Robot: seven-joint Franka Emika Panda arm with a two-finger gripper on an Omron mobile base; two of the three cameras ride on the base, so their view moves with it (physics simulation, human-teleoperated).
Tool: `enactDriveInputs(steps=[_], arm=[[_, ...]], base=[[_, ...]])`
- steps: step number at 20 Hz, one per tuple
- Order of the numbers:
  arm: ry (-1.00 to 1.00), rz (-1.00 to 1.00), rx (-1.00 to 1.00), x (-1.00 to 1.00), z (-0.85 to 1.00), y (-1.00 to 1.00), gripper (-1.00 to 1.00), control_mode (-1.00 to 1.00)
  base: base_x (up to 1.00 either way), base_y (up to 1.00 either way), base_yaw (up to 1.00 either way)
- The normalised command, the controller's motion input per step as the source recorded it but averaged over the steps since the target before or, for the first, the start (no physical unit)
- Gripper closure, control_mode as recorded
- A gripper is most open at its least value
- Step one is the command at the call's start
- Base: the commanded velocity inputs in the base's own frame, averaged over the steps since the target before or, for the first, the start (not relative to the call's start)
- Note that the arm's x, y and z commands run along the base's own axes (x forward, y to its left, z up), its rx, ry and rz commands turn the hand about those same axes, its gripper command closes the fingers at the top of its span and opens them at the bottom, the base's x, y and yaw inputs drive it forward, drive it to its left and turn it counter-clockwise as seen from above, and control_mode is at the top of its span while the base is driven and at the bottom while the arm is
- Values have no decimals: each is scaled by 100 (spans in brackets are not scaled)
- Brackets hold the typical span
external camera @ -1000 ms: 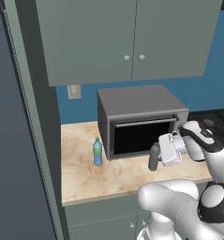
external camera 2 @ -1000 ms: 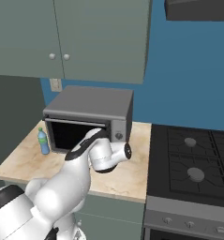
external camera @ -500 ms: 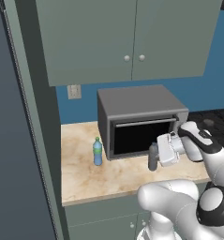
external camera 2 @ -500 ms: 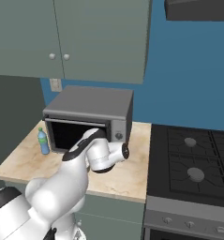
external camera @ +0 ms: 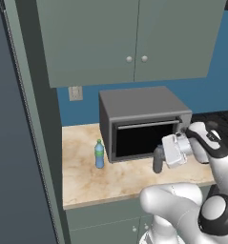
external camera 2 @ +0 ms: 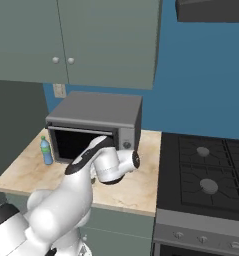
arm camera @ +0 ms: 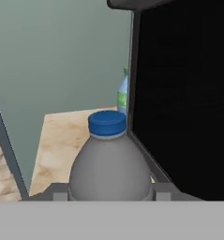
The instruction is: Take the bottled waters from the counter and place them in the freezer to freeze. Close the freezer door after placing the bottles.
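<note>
Hand (external camera: 158, 161) sits right of centre in the left base view, in front of the microwave (external camera: 141, 121) door, clenched on the grey bottle (external camera: 158, 160) — in the hand view this bottle (arm camera: 111, 161) fills the lower centre, blue cap up, upright, with a finger pad (arm camera: 161, 192) pressed to its side at lower right and the other pad at lower left. In the left base view the grey bottle's base is at or just above the desk (external camera: 87, 176); contact cannot be told. The light blue bottle (external camera: 99, 154) with green label stands upright on the desk left of centre, just beside the microwave's front left corner; in the right base view it (external camera 2: 46, 150) appears at middle left, and in the hand view a slice of it (arm camera: 122, 96) shows behind the dark microwave door edge. Grey-green wall cabinets (external camera: 129, 38) take the upper part of the frame; a wall socket (external camera: 75, 93) sits below them. Black stove top (external camera 2: 206, 172) lies at right in the right base view, touching the desk edge. A tall dark grey slab (external camera: 15, 143) runs down the left edge of the left base view.
</note>
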Motion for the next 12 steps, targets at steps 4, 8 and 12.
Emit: enactDriveInputs(steps=[4,8,12], arm=[[4,-7,3,-60,98,0,100,-100],[8,-9,9,-72,100,3,100,-100],[8,-7,8,-86,100,14,100,-100]], base=[[0,0,0],[0,0,0],[0,0,0]])
